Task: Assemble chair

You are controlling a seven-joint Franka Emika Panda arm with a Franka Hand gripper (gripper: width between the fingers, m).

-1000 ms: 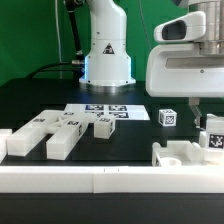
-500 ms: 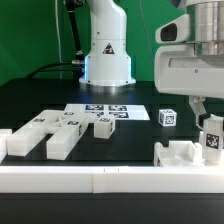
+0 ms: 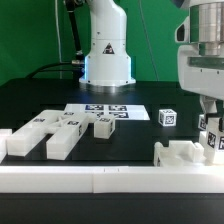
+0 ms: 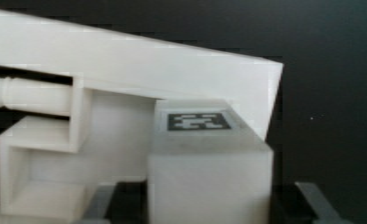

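Observation:
At the exterior view's right edge my gripper [image 3: 212, 134] is shut on a white tagged bar [image 3: 213, 141] of the chair, held upright on the table. In the wrist view the bar [image 4: 210, 165] stands between dark fingers [image 4: 118, 200], its tag on a side face. Just beyond it lies a larger white chair part [image 4: 109, 75] with a ridged peg on its side. That part [image 3: 182, 155] is a blocky bracket next to the bar. Other chair pieces lie at the left: slabs [image 3: 40, 135] and a small block [image 3: 102, 127]; a tagged cube [image 3: 167, 117] lies right of center.
The marker board [image 3: 100, 109] lies flat mid-table behind the slabs. A long white rail [image 3: 100, 180] runs along the table's front edge. The arm's white base [image 3: 107, 60] stands at the back against a green backdrop.
The gripper and the held bar have turned in place, so more of the arm is now cut off by the frame edge. The loose parts have not moved.

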